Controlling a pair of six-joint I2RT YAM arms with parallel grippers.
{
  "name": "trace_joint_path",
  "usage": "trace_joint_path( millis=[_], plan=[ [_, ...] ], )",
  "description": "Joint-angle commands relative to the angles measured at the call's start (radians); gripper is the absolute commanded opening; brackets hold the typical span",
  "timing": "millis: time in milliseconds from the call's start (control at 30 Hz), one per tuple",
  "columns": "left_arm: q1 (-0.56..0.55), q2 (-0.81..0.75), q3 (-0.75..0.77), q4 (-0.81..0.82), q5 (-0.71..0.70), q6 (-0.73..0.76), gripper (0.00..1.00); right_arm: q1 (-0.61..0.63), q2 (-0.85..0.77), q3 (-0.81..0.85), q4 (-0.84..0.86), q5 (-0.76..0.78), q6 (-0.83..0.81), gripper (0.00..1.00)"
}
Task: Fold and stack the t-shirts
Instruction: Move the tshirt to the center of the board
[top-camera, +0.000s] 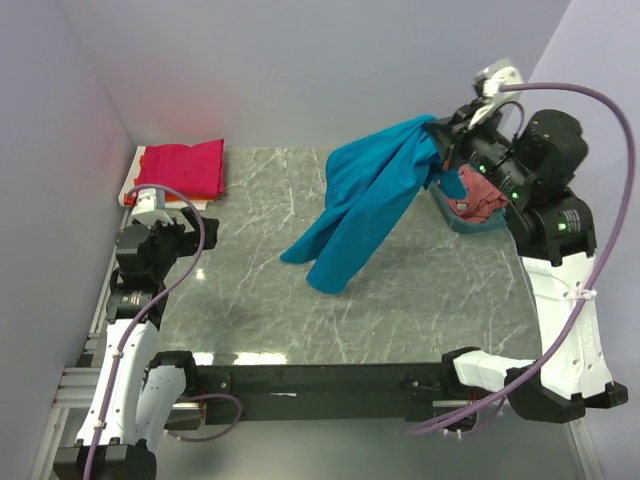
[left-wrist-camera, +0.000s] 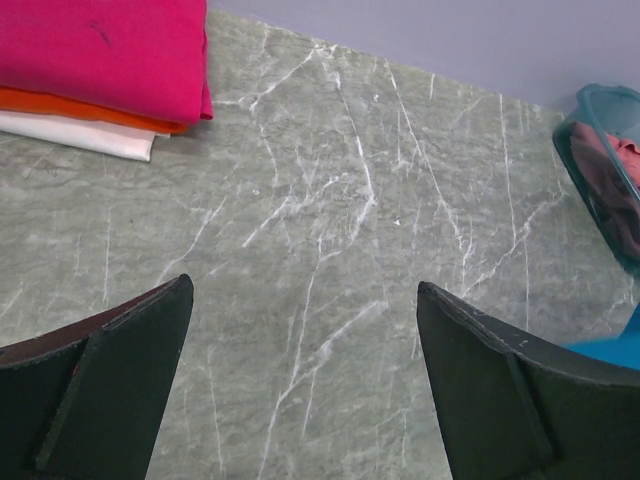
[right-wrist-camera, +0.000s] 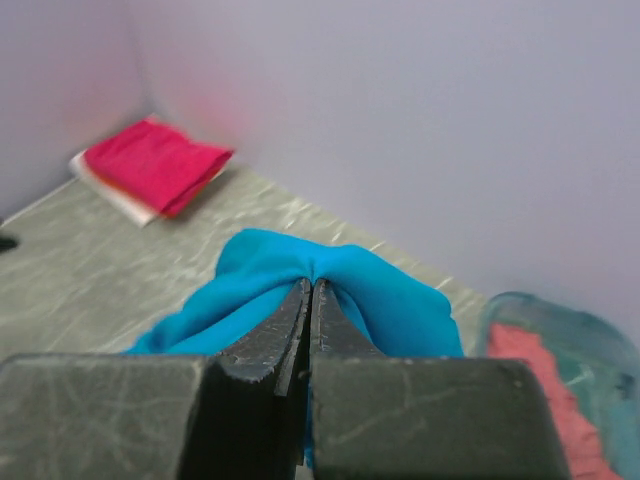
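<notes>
My right gripper (right-wrist-camera: 311, 283) is shut on a bunched fold of the teal-blue t-shirt (right-wrist-camera: 390, 295). It holds the fold high at the back right (top-camera: 443, 138). From there the shirt (top-camera: 365, 200) hangs slantwise, and its lower end hangs above the table near the middle. A folded magenta-red t-shirt (top-camera: 185, 168) lies on a folded orange one (left-wrist-camera: 90, 108) in the back left corner. The salmon-pink t-shirt (top-camera: 478, 195) lies crumpled in the basket. At the left, my left gripper (left-wrist-camera: 305, 330) hovers open over bare table, its jaws wide with nothing between them.
The folded stack rests on a folded white t-shirt. The translucent teal basket (top-camera: 462, 225) stands at the right edge under my right arm. Walls close the table at the back and on both sides. The marble-patterned table (top-camera: 250, 290) spans the workspace.
</notes>
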Motion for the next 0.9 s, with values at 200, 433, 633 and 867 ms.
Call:
trace_joint_path(
  millis=[200,433,633,867],
  plan=[
    [-0.004,-0.013,0.009,0.008,-0.016,0.015,0.99,0.167,-0.023,-0.284,0.027,-0.005,-0.114,0.0],
    [-0.004,-0.007,0.009,0.012,-0.008,0.013,0.99,0.261,-0.015,-0.434,0.03,0.039,-0.197,0.0],
    [-0.004,-0.006,0.005,0.018,0.009,0.015,0.99,0.341,-0.012,-0.532,0.033,-0.03,-0.244,0.09],
    [-0.005,0.019,-0.003,0.051,0.13,0.015,1.0,0.349,-0.095,-0.645,-0.03,-0.145,-0.385,0.69]
  ],
)
